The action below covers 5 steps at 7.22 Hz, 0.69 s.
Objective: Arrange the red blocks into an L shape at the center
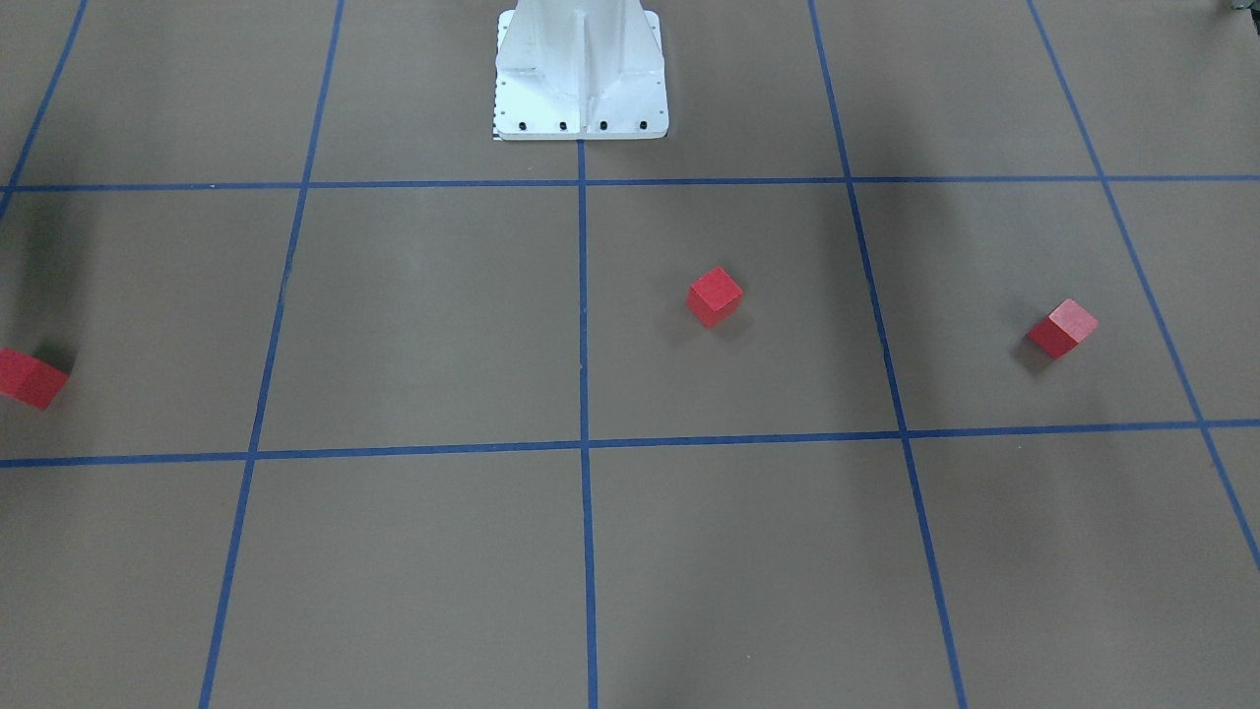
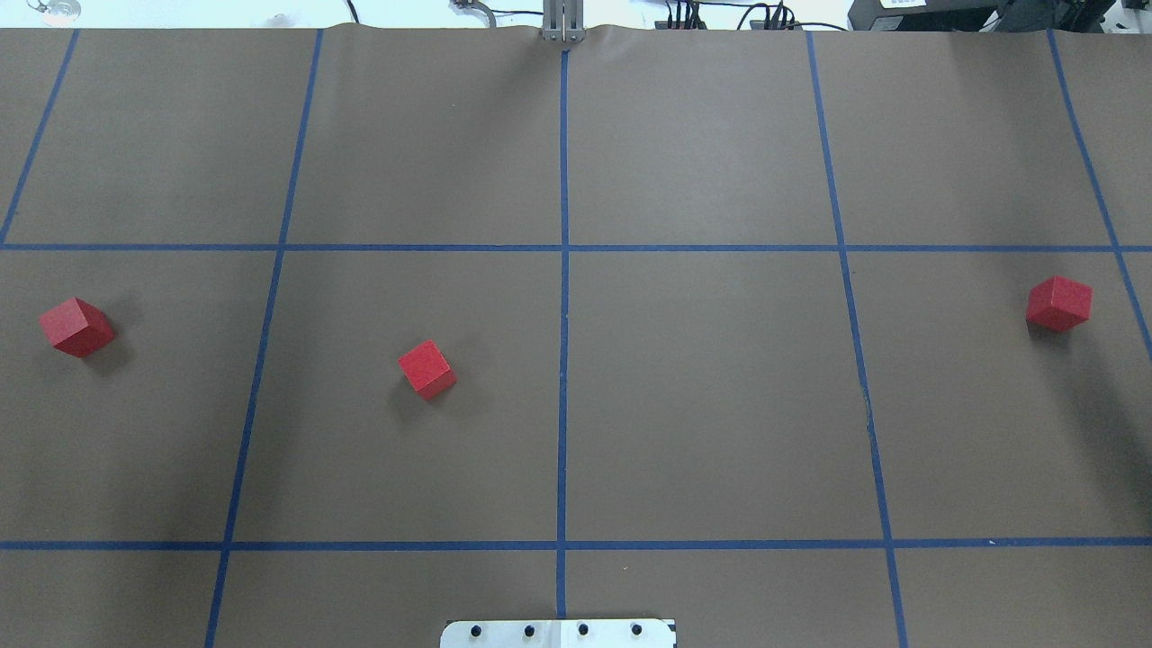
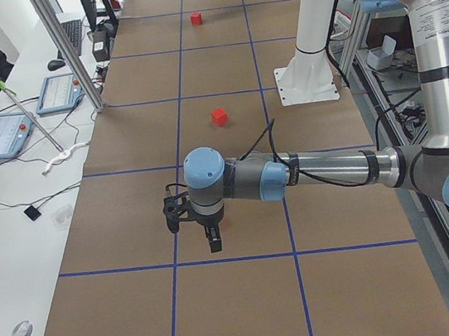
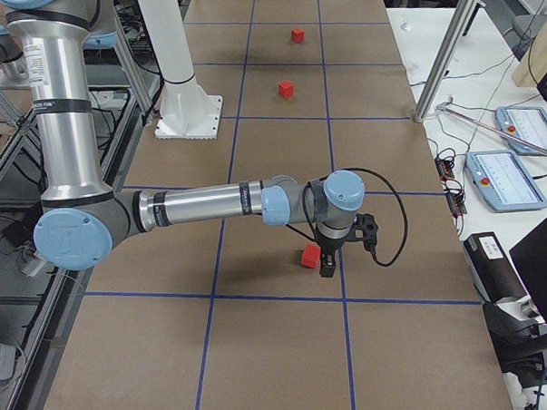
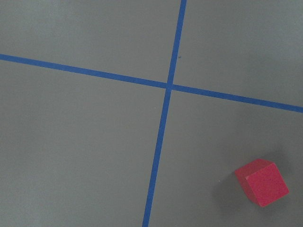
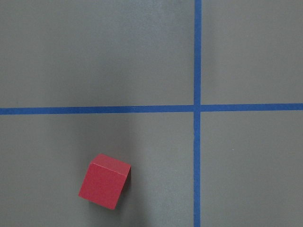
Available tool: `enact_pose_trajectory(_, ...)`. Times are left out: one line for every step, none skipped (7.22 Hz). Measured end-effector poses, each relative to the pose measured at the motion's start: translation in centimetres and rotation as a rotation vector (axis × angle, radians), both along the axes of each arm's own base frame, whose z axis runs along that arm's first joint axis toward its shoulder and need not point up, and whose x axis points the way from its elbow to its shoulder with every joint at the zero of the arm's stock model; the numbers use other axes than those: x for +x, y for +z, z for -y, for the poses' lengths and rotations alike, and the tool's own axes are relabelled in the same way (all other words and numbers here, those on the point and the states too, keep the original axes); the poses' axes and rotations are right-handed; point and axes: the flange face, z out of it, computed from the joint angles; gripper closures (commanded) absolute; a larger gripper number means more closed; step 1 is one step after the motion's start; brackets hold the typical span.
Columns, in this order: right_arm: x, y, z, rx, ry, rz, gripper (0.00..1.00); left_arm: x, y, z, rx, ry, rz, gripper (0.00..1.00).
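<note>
Three red blocks lie apart on the brown floor. One block point(image 2: 427, 369) point(image 1: 714, 296) sits just left of the center line point(image 2: 563, 378) in the overhead view. A second block point(image 2: 77, 327) point(image 5: 262, 182) lies far to the left, and my left gripper point(image 3: 209, 239) hangs over it in the exterior left view. The third block point(image 2: 1059, 303) point(image 6: 104, 181) point(image 4: 309, 256) lies far to the right, with my right gripper point(image 4: 330, 262) just beside it. Both grippers show only in the side views, and both are open.
The white robot base plate point(image 2: 558, 634) sits at the near edge, on the middle line. Blue tape lines point(image 2: 563, 247) divide the brown surface into large squares. A side bench with tablets point(image 3: 4, 136) and cables runs along the table's far edge.
</note>
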Motion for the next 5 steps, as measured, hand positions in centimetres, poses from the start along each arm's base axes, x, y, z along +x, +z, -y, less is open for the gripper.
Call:
enact_pose_trajectory(0.27,0.03,-0.27,0.0,0.004,0.005,0.01,0.0,-0.04,-0.03,0.0,0.0,0.0,0.0)
enact_pose_trajectory(0.36,-0.07,-0.32,0.002,0.006,0.008,0.01,0.01,-0.1,-0.05,0.001,-0.001,-0.001,0.0)
enact_pose_trajectory(0.37,-0.13,-0.32,0.003,0.006,0.008,0.01,0.02,-0.15,-0.07,0.001,-0.001,-0.004,0.0)
enact_pose_trajectory(0.37,-0.14,-0.33,0.003,0.007,0.009,0.01,0.12,-0.26,-0.09,0.001,0.001,-0.018,0.0)
enact_pose_trajectory(0.32,-0.03,-0.35,0.0,0.007,0.009,0.01,0.25,-0.3,-0.12,-0.002,0.005,-0.037,0.0)
